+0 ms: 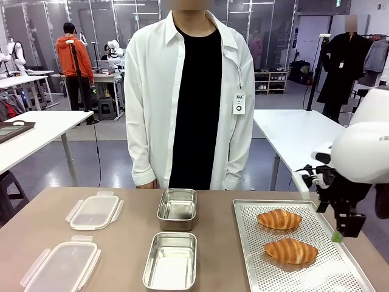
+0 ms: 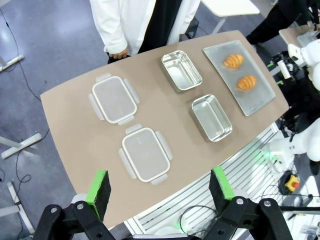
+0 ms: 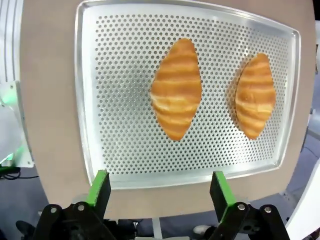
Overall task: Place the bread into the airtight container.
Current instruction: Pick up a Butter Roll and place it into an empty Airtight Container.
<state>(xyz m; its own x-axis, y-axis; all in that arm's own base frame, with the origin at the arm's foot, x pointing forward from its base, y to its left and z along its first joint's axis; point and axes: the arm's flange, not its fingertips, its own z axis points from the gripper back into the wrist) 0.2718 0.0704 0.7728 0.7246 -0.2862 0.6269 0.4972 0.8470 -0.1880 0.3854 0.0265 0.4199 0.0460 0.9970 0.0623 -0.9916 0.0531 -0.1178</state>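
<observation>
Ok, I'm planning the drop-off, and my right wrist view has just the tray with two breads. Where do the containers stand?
Observer: A far steel container and a near steel container stand to the left of the tray. Both are empty and uncovered.
Operator: Any lids around?
Observer: A far clear lid and a near clear lid lie flat on the table, further left.
Operator: And the left gripper?
Observer: The left gripper is open, high above the table, with nothing between its pads.
</observation>
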